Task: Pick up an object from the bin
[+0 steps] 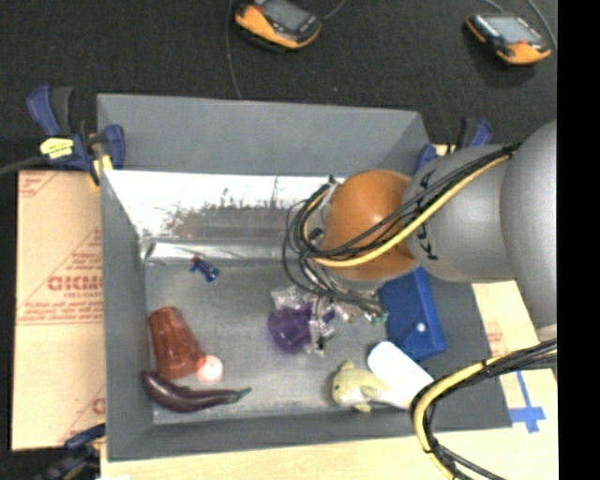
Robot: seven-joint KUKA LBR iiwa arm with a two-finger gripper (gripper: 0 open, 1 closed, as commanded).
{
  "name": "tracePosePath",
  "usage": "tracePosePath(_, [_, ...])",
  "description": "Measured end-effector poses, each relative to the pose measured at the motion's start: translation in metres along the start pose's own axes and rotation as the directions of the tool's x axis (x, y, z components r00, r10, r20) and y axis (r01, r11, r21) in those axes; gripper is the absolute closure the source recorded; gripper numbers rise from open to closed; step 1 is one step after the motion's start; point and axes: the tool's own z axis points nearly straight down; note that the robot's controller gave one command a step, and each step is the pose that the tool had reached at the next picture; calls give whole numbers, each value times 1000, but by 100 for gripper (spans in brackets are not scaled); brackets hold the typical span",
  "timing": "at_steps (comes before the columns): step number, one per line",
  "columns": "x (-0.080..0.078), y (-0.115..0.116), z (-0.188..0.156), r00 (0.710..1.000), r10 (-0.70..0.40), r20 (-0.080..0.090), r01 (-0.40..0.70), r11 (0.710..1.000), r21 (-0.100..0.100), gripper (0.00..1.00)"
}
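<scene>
gripper (319,317) down at bin (124,281) middle, right against purple lump (289,328). open or closed? can't tell tbh. lump looks small, light, probably soft rubbery; I'd pinch across its middle. blue block (412,314) just right.

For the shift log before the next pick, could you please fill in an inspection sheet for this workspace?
Surface: grey metal bin, floor bare in patches.
Job's things: purple object mid-bin, right beneath the gripper.
Clutter: red cup, pink ball, dark aubergine at lower left; small blue piece upper left; blue slab, white block, pale yellow toy at lower right.
Grippers: gripper low over the purple object; grasp cannot be judged.
Cables: black and yellow cables loop round the orange wrist cover.
Surroundings: two orange devices on the dark surface beyond the bin.
</scene>
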Motion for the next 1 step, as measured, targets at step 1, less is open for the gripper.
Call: tracePosePath(1, [0,-1,-16,1000,1,-1,-1,1000,0,100])
